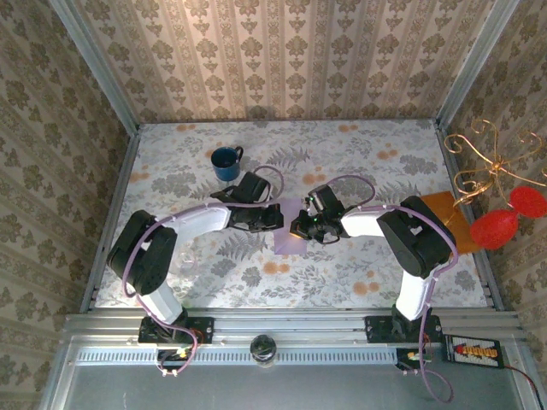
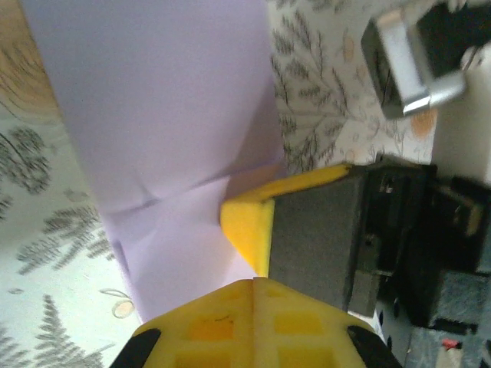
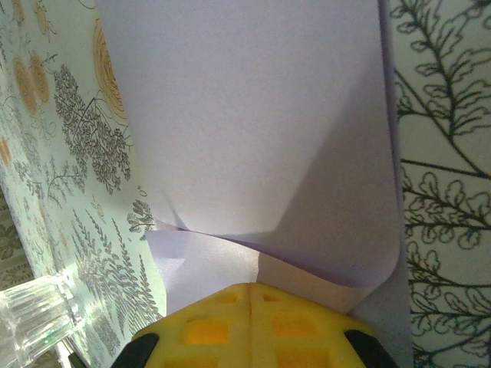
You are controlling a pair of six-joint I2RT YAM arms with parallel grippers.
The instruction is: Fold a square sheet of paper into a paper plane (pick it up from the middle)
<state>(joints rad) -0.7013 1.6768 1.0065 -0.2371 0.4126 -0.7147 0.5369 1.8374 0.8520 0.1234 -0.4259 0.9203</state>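
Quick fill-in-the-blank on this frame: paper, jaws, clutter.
1. The square sheet of paper rests on the ___.
2. Both arms' jaws are ___.
3. The mug is coloured ___.
4. The orange-brown rectangle sits to the paper's ___.
Missing: table; shut; blue; right.

Floral table [image 1: 359, 171], mug [image 1: 226, 162], lilac paper [image 1: 289, 243], perhaps orange card [image 1: 441, 210]

Closed right gripper [image 3: 252, 291] touches creased lilac paper [image 3: 245, 115].
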